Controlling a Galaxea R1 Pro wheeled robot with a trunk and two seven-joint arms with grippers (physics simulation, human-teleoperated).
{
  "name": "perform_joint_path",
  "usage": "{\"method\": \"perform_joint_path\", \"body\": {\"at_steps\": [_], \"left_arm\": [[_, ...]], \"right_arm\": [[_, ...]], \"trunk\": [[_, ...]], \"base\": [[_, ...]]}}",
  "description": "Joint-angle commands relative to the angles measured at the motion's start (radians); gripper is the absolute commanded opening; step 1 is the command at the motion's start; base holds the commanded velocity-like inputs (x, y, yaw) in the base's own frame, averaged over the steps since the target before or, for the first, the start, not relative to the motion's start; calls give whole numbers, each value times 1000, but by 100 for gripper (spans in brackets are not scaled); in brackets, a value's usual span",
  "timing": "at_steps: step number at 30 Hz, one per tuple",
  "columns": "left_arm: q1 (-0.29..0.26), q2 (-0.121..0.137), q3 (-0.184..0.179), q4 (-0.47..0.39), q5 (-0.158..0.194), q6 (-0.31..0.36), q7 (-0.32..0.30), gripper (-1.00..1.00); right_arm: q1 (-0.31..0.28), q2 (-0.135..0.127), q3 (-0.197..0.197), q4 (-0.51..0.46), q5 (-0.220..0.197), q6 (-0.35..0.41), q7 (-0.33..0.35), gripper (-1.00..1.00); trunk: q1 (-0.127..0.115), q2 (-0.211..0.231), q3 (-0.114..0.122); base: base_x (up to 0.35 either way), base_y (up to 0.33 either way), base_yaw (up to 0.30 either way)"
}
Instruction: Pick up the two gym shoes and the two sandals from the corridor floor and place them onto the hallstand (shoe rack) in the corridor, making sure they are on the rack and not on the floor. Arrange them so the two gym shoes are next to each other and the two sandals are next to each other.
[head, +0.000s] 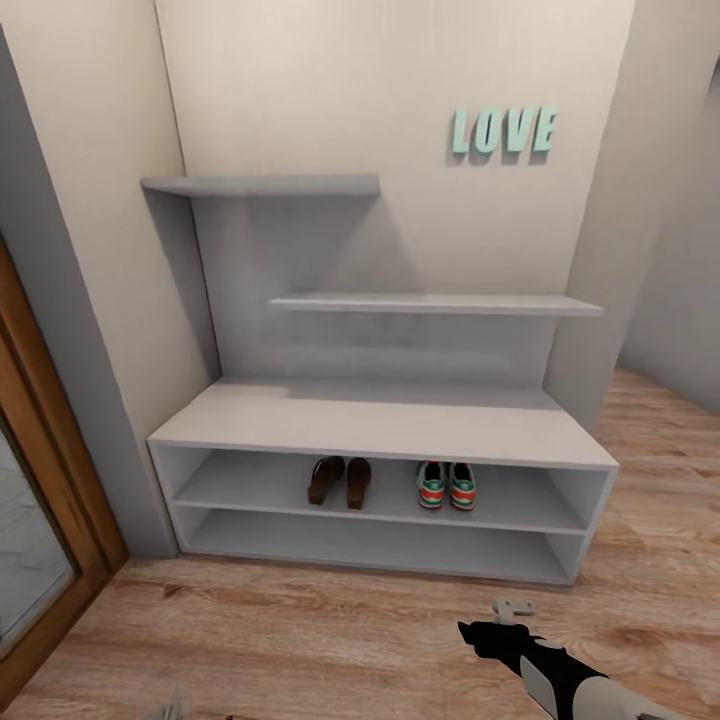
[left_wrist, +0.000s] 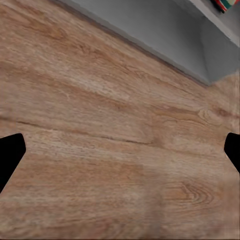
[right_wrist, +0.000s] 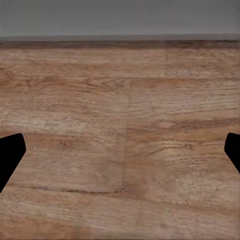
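Brown leather sandals (head: 340, 481) beside white-green gym shoes (head: 446, 486) on light grey hallstand bench (head: 380, 428) upper shelf; both fingers sets released, empty

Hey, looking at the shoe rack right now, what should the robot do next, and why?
Probably nothing more than a check and backing away: both sandals sit side by side on the hallstand upper shelf, the gym shoes paired beside them, and both the right gripper and the left gripper are open, holding nothing.
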Motion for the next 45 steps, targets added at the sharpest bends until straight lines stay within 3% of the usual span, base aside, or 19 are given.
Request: {"method": "perform_joint_path", "body": {"at_steps": [1, 3, 14, 45], "left_arm": [[-1, -1, 7, 18, -6, 9, -8, 100], [-1, -2, 6, 62, -6, 9, -7, 100], [-2, -2, 5, 128, -6, 9, -6, 100], [-1, -2, 5, 172, -6, 9, -6, 100]], "right_arm": [[-1, 0, -9, 1, 10, -4, 3, 100], [-1, 0, -9, 1, 10, -4, 3, 100], [-1, 0, -9, 1, 10, -3, 3, 100], [-1, 1, -9, 2, 10, -3, 3, 100]], "trunk": [[-4, 7, 1], [-12, 21, 4], [-54, 98, 21], [-173, 315, 68]], "base": [[0, 0, 0], [0, 0, 0], [0, 0, 0], [0, 0, 0]]}}
